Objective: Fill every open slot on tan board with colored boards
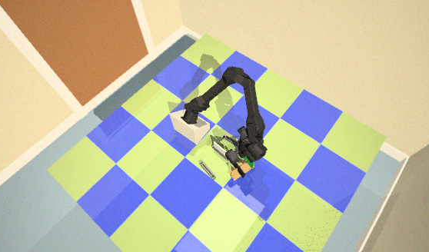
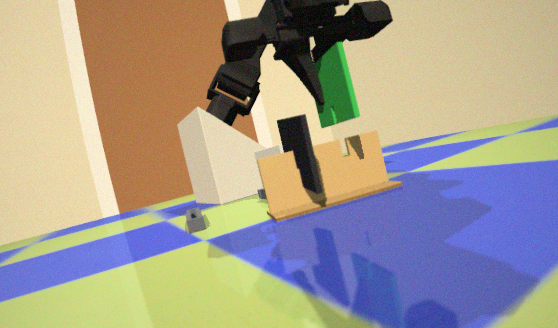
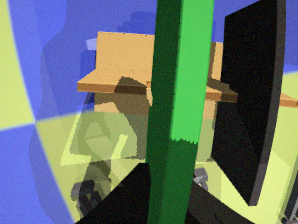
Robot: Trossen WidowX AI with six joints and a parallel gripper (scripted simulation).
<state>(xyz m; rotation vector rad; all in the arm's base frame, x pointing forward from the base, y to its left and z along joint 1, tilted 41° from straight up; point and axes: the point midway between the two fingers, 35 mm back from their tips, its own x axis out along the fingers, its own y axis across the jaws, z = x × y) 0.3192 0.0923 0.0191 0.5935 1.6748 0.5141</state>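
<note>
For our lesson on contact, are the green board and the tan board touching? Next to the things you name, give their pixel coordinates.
Apart: the exterior view shows a gap between the green board [image 2: 339,87] [image 3: 187,100] and the tan board's [image 2: 283,175] [image 3: 125,55] top edge.

Cream walls [image 1: 317,46] [image 2: 463,60] meet pale skirting [image 1: 165,38]; a brown door [image 1: 83,42] [image 2: 158,100] stands in white trim [image 1: 144,28] [image 2: 93,115]; blue-grey floor [image 1: 25,219] surrounds shadowed checks.

The upright slotted board [image 2: 280,172] [image 3: 125,55] is coloured plain tan. The tabletop [image 1: 229,219] [image 2: 138,275] [image 3: 15,165] is checkered in blue and yellow-green.

From my remote station, I'm seeing no readable text, label, brand, number or sign in any view.
</note>
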